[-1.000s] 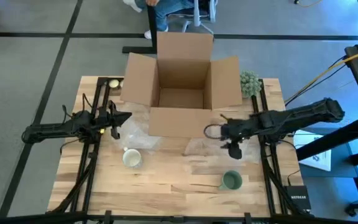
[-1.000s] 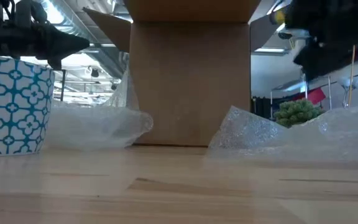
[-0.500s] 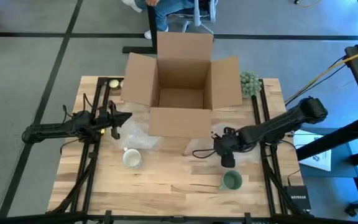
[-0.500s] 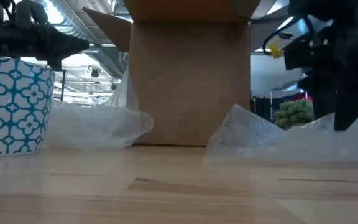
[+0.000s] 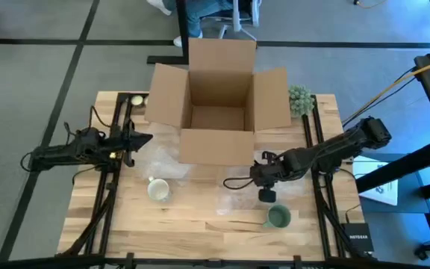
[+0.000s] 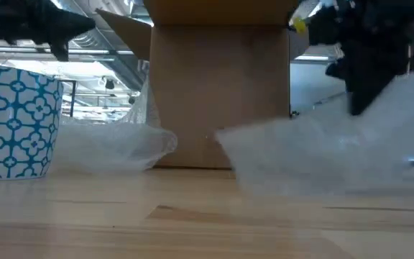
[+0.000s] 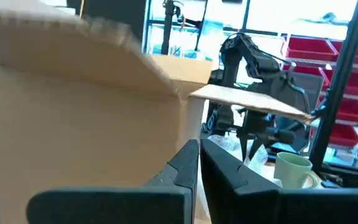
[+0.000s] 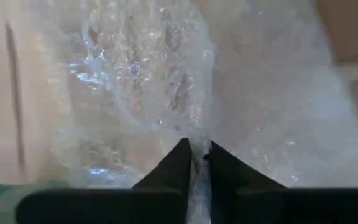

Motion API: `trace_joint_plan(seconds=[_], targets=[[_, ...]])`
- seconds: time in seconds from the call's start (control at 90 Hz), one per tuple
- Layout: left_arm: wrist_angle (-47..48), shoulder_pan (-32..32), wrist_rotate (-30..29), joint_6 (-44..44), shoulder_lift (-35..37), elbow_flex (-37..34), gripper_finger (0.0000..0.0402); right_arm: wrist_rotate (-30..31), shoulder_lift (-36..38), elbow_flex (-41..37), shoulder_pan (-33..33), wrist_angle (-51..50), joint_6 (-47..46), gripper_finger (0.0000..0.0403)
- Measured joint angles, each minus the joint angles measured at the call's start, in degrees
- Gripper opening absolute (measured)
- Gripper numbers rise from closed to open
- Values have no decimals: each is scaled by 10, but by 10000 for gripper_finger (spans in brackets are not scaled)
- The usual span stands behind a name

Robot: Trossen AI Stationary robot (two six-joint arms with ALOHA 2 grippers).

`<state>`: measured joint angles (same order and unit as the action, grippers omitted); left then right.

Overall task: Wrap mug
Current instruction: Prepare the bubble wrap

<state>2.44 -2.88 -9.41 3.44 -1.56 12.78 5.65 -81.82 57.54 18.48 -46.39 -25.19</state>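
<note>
The green mug [image 5: 278, 217] stands upright near the table's [image 5: 200, 224] front right corner, just in front of the right end effector [image 5: 260, 179], which is pinched closed on a sheet of bubble wrap [image 5: 237, 196] lying toward the table's middle. So the mug sits beside the wrap's front edge, nearest the right arm. The left end effector [image 5: 144, 139], fingers together and empty, hovers at the left edge. A patterned mug [image 5: 159, 190], another wrap sheet [image 5: 155, 158] and the open cardboard box [image 5: 216, 112] lie beyond.
</note>
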Motion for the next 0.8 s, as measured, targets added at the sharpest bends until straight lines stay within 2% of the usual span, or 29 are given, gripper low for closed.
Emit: trace_joint_plan(seconds=[0.122, 0.256, 0.456, 0.6, 0.8], targets=[[-4, 17, 0, 2, -28, 12, 0, 2, 0, 32, -1, 8, 18, 3], [-2, 40, -4, 9, -90, 12, 0, 0, -1, 32, -7, 93, 72, 8], [-34, 78, -15, 11, -208, 12, 0, -2, -2, -7, -10, 169, 124, 9], [-30, 117, -31, 16, -293, 43, 0, 0, -2, -42, -9, 195, 141, 9], [-32, 214, -75, 7, -420, 103, 0, 14, -2, -90, -9, 301, 169, 9]])
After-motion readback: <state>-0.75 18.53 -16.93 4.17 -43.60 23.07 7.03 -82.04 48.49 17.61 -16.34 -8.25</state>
